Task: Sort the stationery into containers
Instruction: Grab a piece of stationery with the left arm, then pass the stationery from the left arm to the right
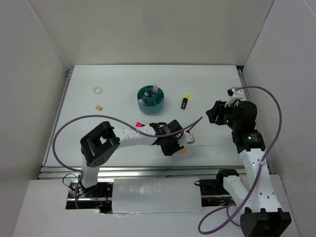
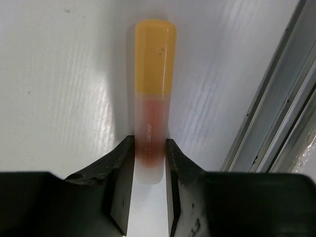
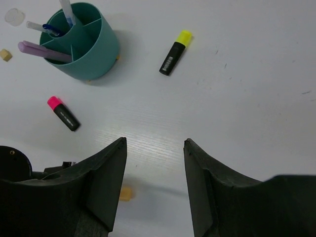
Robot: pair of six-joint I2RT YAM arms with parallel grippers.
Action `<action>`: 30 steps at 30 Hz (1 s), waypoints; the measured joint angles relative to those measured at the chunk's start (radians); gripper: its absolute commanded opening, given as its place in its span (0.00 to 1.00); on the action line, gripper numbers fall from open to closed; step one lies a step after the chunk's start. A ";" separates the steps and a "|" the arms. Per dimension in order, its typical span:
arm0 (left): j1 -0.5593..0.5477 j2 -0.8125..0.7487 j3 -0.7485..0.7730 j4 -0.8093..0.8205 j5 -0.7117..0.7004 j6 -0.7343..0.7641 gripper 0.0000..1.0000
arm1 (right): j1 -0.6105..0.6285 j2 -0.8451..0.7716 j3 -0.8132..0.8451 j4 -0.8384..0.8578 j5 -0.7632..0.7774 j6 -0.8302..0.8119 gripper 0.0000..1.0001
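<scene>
The left tool (image 2: pixel 149 148) pinches the orange stick (image 2: pixel 155 59) at its pale, clear end. The stick lies flat on the bench (image 1: pixel 118 79) by the near edge, well apart from the teal organizer (image 1: pixel 148 104) farther back. It looks light, stiff and smooth, a round plastic body that may roll or slip. Held this close to one end, it will likely droop; a hold nearer the middle seems steadier. The right tool (image 3: pixel 154 148) hangs spread and empty on the right.
</scene>
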 measured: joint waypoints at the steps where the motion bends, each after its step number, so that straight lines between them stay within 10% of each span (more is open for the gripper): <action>1: 0.008 0.000 0.000 0.001 0.008 -0.001 0.20 | -0.008 0.005 0.000 0.000 -0.006 0.002 0.57; 12: 0.411 -0.356 -0.137 0.089 0.327 -0.190 0.10 | -0.011 0.072 0.000 0.016 -0.257 0.117 0.66; 19: 0.346 -0.523 -0.123 0.131 0.362 -0.203 0.09 | 0.122 0.230 -0.019 0.163 -0.452 0.372 0.82; 30: 0.309 -0.518 -0.127 0.082 0.333 -0.198 0.09 | 0.275 0.393 0.106 0.242 -0.520 0.440 0.79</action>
